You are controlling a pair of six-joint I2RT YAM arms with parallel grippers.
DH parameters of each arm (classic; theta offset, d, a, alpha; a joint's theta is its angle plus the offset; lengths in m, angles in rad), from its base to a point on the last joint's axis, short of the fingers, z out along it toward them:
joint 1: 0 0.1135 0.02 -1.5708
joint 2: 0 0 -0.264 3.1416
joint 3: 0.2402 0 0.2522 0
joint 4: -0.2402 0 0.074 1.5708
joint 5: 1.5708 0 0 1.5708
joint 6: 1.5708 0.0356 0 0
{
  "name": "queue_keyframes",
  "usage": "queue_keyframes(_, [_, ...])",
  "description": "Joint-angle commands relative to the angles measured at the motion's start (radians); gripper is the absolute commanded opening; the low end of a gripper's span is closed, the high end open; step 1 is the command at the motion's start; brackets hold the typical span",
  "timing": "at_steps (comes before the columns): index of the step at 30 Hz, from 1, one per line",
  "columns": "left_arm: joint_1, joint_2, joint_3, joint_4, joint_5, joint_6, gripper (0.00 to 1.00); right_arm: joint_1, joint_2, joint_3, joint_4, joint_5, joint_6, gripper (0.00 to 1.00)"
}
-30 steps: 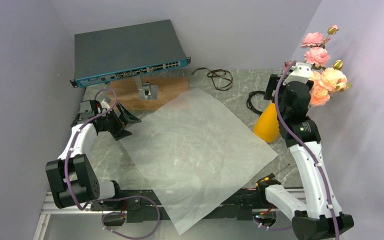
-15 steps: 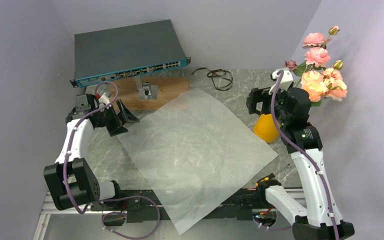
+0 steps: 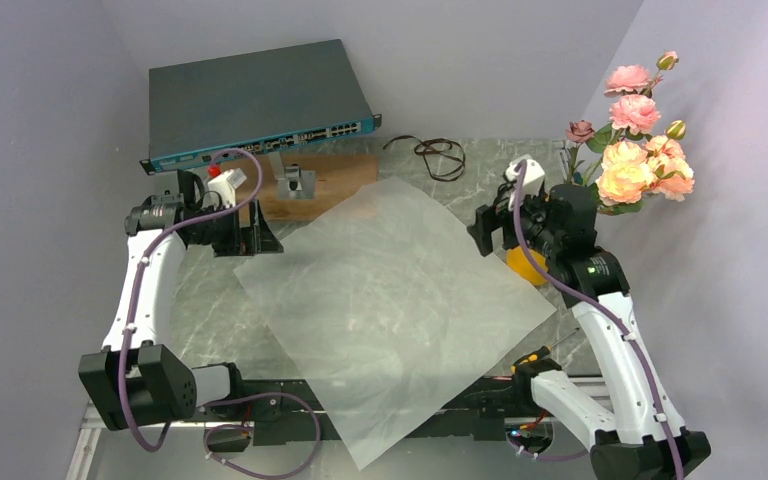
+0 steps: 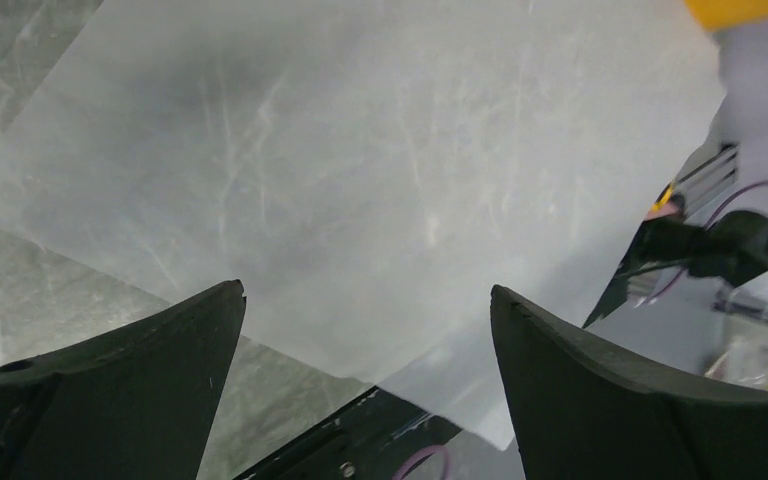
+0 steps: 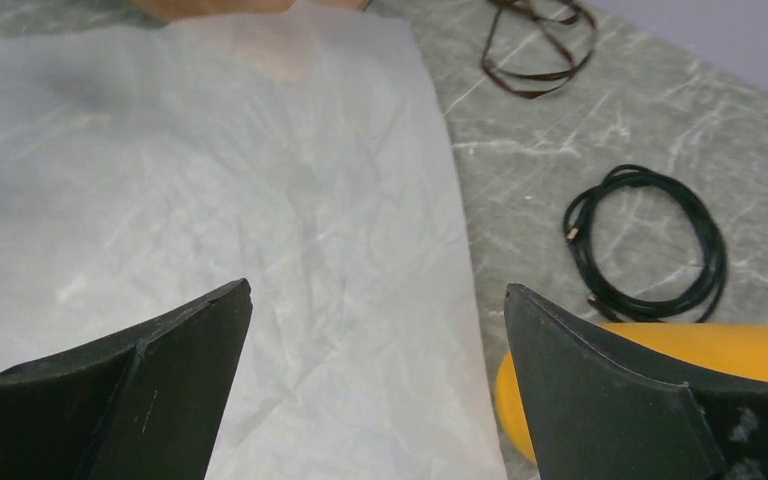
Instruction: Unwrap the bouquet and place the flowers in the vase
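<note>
at the upper right of the frame, the flowers (image 3: 632, 160) are rising above the vase (image 3: 516, 268), which is sitting just beside the right edge of the paper sheet (image 3: 390, 310), while the left gripper (image 3: 258, 240) and right gripper (image 3: 485, 231) are both hanging released over that sheet's opposite edges, gripping nothing.

The grey marbled surface (image 3: 480, 160) is carrying a translucent sheet (image 3: 390, 300), which is lying flat across its middle. One corner of the sheet is overlapping a wooden board (image 3: 335, 180) at the back, and another is hanging past the near edge. The yellow vase (image 3: 518, 266) is standing just beside the sheet's right edge. A coiled black cable (image 5: 640, 172) is lying behind the vase, and a brown ribbon (image 3: 438, 153) is lying farther back.
</note>
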Motion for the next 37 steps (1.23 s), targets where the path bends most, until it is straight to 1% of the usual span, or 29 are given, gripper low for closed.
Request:
queue_keyframes(1, [-0.048, -0.031, 0.077, -0.135, -0.077, 0.208, 0.99, 0.083, -0.022, -0.043, -0.026, -0.008, -0.07, 1.0])
queue_keyframes(4, [-0.071, -0.055, 0.086, -0.152, -0.142, 0.268, 0.99, 0.168, -0.045, -0.079, -0.038, 0.053, -0.098, 1.0])
queue_keyframes(6, [-0.083, -0.08, 0.081, -0.154, -0.177, 0.306, 0.99, 0.203, -0.069, -0.107, -0.046, 0.082, -0.107, 1.0])
queue_keyframes(11, [-0.099, -0.145, 0.061, -0.184, -0.251, 0.391, 0.99, 0.219, -0.156, -0.168, -0.069, 0.135, -0.116, 1.0])
queue_keyframes(14, [-0.099, -0.198, 0.045, -0.214, -0.252, 0.443, 0.99, 0.219, -0.243, -0.22, -0.075, 0.19, -0.125, 1.0])
queue_keyframes(16, [-0.099, -0.248, 0.021, -0.178, -0.283, 0.415, 0.99, 0.218, -0.302, -0.254, -0.08, 0.229, -0.131, 1.0])
queue_keyframes(18, [-0.099, -0.292, 0.006, -0.121, -0.378, 0.351, 0.99, 0.205, -0.357, -0.279, -0.063, 0.248, -0.132, 1.0])
queue_keyframes(19, [-0.099, -0.303, 0.003, -0.113, -0.402, 0.341, 0.99, 0.198, -0.378, -0.283, -0.061, 0.248, -0.132, 1.0])
queue_keyframes(25, [-0.099, -0.337, -0.029, -0.091, -0.505, 0.362, 0.99, 0.143, -0.442, -0.303, -0.048, 0.283, -0.139, 1.0])
queue_keyframes(29, [-0.099, -0.383, -0.064, -0.062, -0.525, 0.37, 0.99, 0.118, -0.481, -0.317, -0.038, 0.292, -0.154, 1.0])
queue_keyframes(37, [-0.099, -0.416, -0.079, -0.053, -0.563, 0.364, 0.99, 0.112, -0.513, -0.329, -0.033, 0.291, -0.164, 1.0])
